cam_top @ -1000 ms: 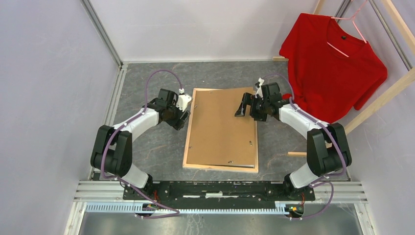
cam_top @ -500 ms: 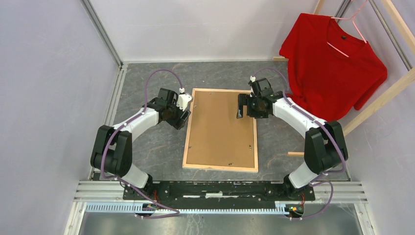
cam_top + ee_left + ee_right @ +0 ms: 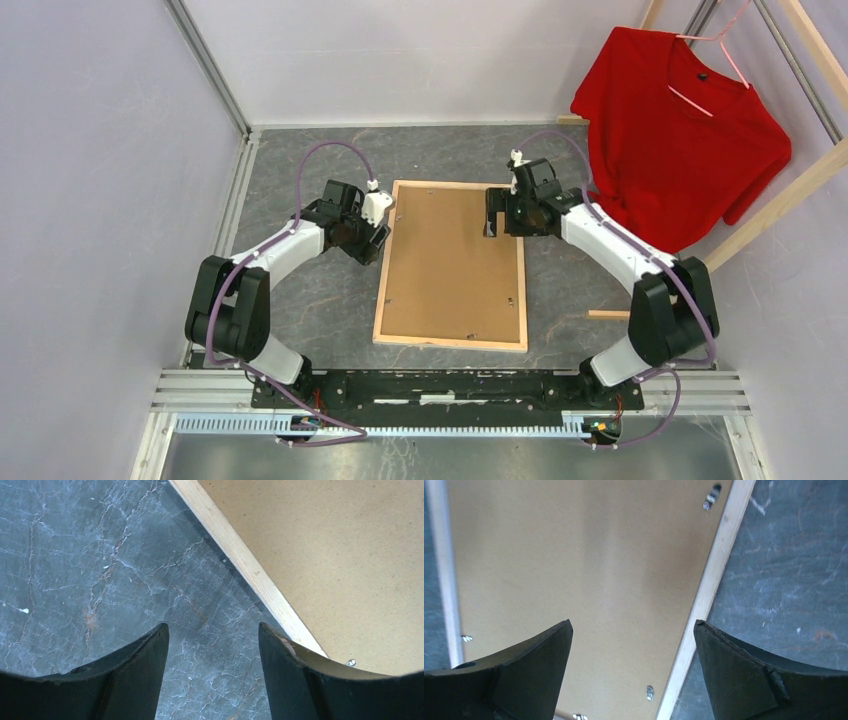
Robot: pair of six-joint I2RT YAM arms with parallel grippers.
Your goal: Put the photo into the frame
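Note:
The frame (image 3: 381,296) lies face down on the grey table, its bare light-wood rails around a brown hardboard backing sheet (image 3: 450,260) that sits flat inside it. The photo is hidden. My left gripper (image 3: 379,238) is open and empty at the frame's left rail; in the left wrist view the gripper (image 3: 213,632) hangs over bare table beside that rail (image 3: 245,562). My right gripper (image 3: 492,218) is open and empty over the frame's far right part; in the right wrist view the gripper (image 3: 633,628) spans backing (image 3: 574,570) and right rail (image 3: 709,590).
A red T-shirt (image 3: 680,130) hangs on a pink hanger from a bare-wood clothes rack (image 3: 790,190) at the far right. A wooden foot of the rack shows right of the frame. Small metal tabs (image 3: 649,692) sit along the backing's edges. Walls close in on the left and back.
The backing's far right part, held up a second ago, now lies flat in the frame. My right gripper has risen slightly and turned. The left arm has not moved.

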